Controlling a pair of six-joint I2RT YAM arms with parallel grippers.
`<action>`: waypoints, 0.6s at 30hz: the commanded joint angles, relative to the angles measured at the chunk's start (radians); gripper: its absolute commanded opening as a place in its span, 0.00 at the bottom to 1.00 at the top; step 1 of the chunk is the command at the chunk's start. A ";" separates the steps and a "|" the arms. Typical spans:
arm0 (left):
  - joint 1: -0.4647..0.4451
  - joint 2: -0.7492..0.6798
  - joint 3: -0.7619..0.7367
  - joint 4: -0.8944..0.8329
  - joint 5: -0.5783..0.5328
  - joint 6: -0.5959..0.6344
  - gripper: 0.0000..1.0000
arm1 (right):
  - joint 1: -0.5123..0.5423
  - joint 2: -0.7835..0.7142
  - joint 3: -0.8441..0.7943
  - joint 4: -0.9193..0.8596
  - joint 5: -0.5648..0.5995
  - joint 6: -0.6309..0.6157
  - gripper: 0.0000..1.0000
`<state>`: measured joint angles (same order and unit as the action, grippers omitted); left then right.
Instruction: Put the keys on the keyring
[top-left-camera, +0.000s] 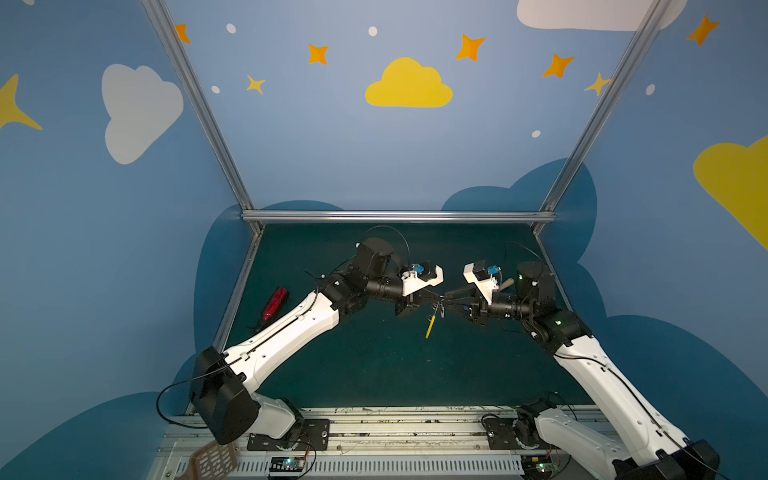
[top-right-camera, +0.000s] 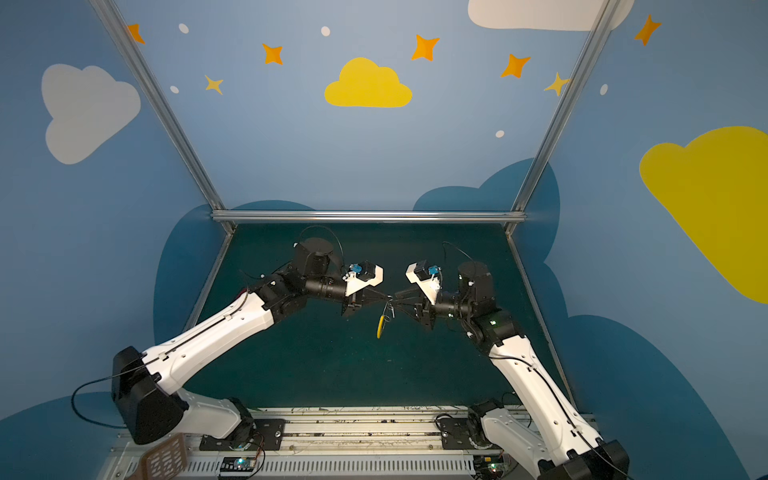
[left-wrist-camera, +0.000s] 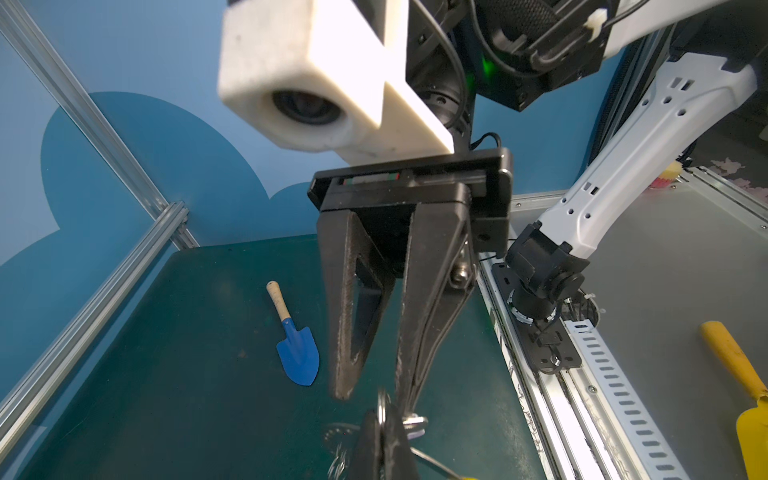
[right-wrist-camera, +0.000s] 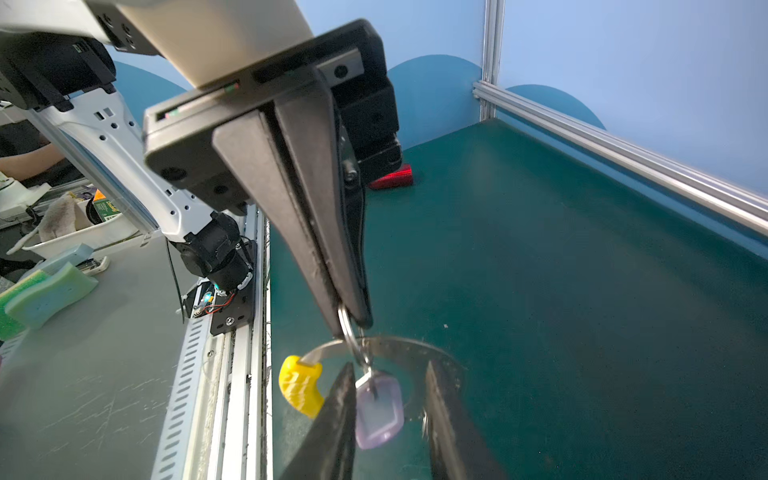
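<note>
My left gripper (right-wrist-camera: 351, 322) is shut on the small silver split loop (right-wrist-camera: 348, 332) of the keys. The loop sits round the grey keyring (right-wrist-camera: 415, 347), which hangs under it above the green mat (right-wrist-camera: 561, 291), its yellow arc (right-wrist-camera: 300, 388) to one side. The pale purple tag (right-wrist-camera: 380, 409) dangles from the loop between the spread fingers (right-wrist-camera: 338, 428) of my open right gripper (right-wrist-camera: 392, 419), which grips nothing. In both top views the left gripper (top-left-camera: 437, 297) (top-right-camera: 387, 297) and right gripper (top-left-camera: 448, 300) (top-right-camera: 397, 300) meet tip to tip mid-table, with the keyring (top-left-camera: 430, 326) (top-right-camera: 380, 326) edge-on below.
A blue toy shovel (left-wrist-camera: 297, 353) with a wooden handle lies on the mat behind the right arm. A red object (top-left-camera: 275, 304) lies at the left side. Aluminium rails (top-left-camera: 395, 216) border the mat, and a perforated orange paddle (top-left-camera: 212, 461) sticks up at the front left.
</note>
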<state>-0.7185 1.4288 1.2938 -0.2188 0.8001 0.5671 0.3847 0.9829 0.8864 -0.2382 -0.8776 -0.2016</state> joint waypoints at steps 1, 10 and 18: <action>-0.003 0.005 0.010 0.023 0.020 -0.009 0.03 | 0.000 0.007 -0.015 0.071 -0.030 0.031 0.28; -0.006 0.009 0.013 0.007 0.007 0.002 0.03 | 0.015 0.009 -0.022 0.096 -0.063 0.036 0.00; -0.019 0.037 0.096 -0.169 -0.148 0.114 0.40 | 0.015 0.019 0.049 -0.140 -0.003 -0.055 0.00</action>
<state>-0.7273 1.4479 1.3399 -0.2901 0.7303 0.6094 0.3962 0.9932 0.8803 -0.2604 -0.9035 -0.2047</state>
